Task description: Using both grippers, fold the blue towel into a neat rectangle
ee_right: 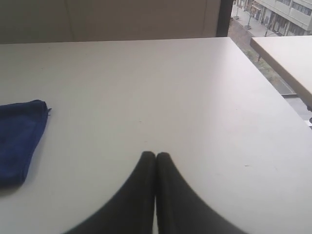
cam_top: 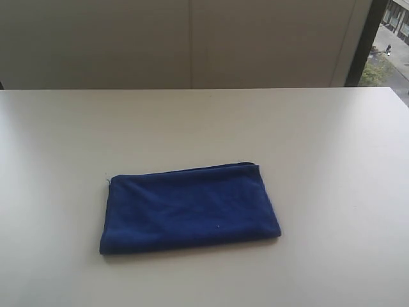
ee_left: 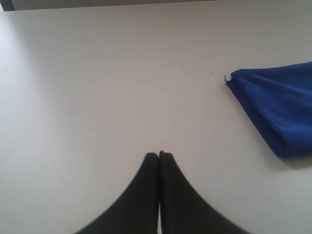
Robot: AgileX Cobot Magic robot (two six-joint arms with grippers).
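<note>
The white table takes up nearly the whole room from where I stand. It runs back to a pale wall, and there is a strip of window at the far right corner.

On it, a little toward the near edge and left of centre, lies the blue towel. It is already doubled over into a flat, slightly skewed rectangle. The far long edge shows stacked layers, and the near edge looks like a rounded fold. To my eye the folding is mostly or wholly done.

I would judge the cloth to be light, soft and limp. It should drape and sag when lifted, and the layers could slide apart if only the top one is caught. Any further fold looks best taken at two corners of one short end, pinching through all the layers.

Neither arm is touching the towel. The left gripper has its black fingers pressed together on nothing, over bare table, with the towel's left end well off to one side. The right gripper is likewise pressed together and holds nothing, well clear of the towel's other end.

A small pale tag or thread sticks out at one corner.

I see no tray, box or bin.
</note>
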